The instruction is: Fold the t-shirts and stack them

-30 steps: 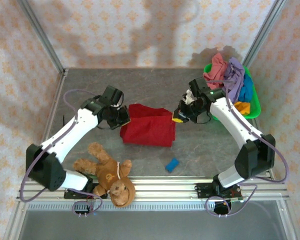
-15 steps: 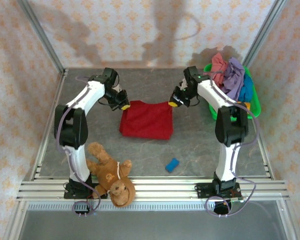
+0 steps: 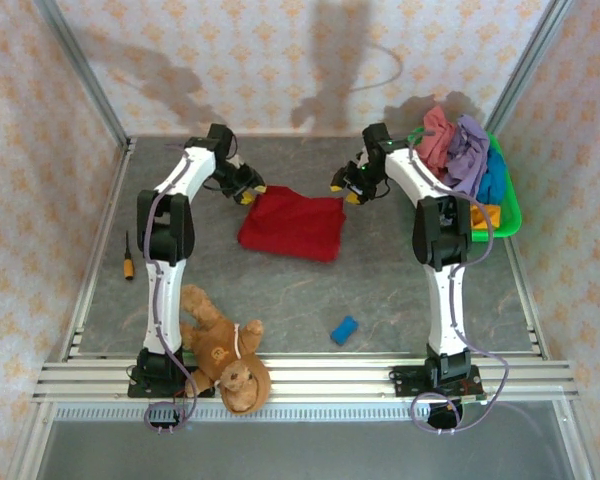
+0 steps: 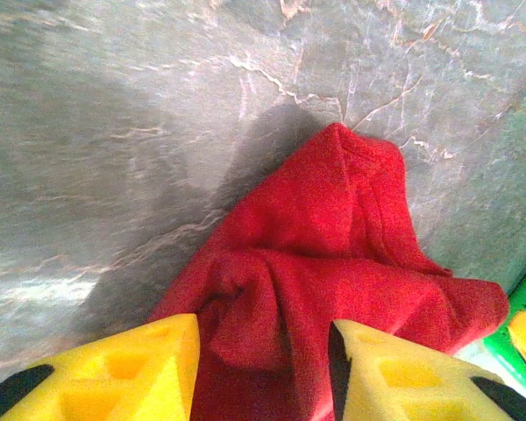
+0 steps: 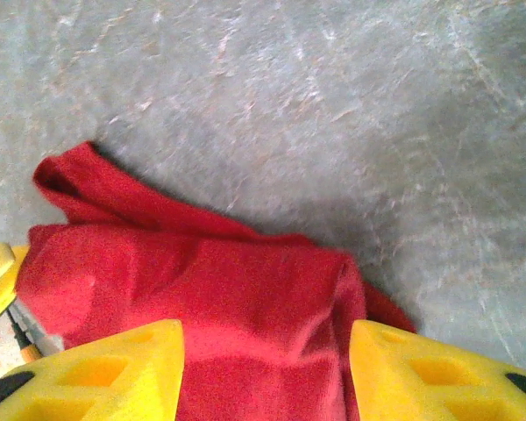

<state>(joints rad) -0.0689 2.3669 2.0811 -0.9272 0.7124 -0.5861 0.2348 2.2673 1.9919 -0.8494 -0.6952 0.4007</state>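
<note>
Between the left claw (image 3: 248,193) and the right claw (image 3: 347,190), a dark red cloth t-shirt (image 3: 292,228) lies folded on the grey marbled desk (image 3: 410,290). Each claw stands part open at the shirt corner nearest it, gripping nothing. Beside the right claw, more coloured t-shirts (image 3: 458,150) fill a bright green plastic basket (image 3: 513,205).

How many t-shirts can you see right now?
5: a dark red shirt on the table; pink, lavender, blue and orange shirts heaped in the green basket. More may be buried.
</note>
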